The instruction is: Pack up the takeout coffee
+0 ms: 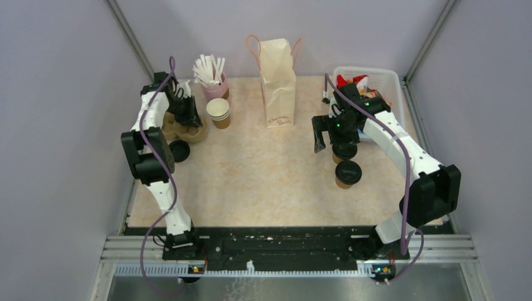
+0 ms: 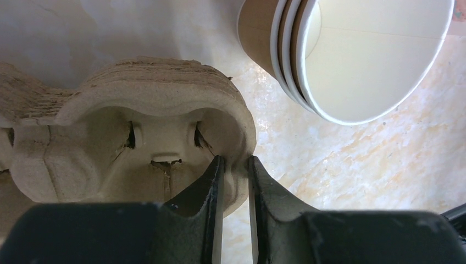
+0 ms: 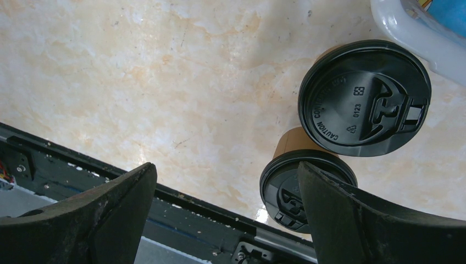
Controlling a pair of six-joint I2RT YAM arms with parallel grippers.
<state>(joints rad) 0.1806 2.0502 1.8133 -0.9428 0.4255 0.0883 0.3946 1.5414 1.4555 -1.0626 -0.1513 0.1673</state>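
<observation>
2 small brown paper cups with round black plastic lids stand close together. One cup [image 3: 364,98] lies beyond the wide-open right gripper [image 3: 225,170], the other cup [image 3: 281,188] partly under its finger. The left gripper [image 2: 235,162] narrowly pinches a moulded brown pulp carrier [image 2: 137,110].

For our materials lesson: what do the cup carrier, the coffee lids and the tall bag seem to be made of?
The cup carrier: likely moulded paper pulp; matt, fibrous, ragged edges. The coffee lids: black plastic, slightly glossy, crisp embossed lettering. The tall bag: probably paper; pale, matt, creased.

Logged beige marbled table [image 1: 263,182] bearing upright paper bag [image 1: 278,88] rear centre, clear bin [image 1: 390,80] rear right. Found pulp carrier stack [image 1: 188,133], loose black lid [image 1: 179,151], lidless cup stack [image 1: 219,113] and pink straw cup [image 1: 218,91] left. Spotted front lidded cup [image 1: 348,174] and rear lidded cup [image 1: 344,152] right.
</observation>
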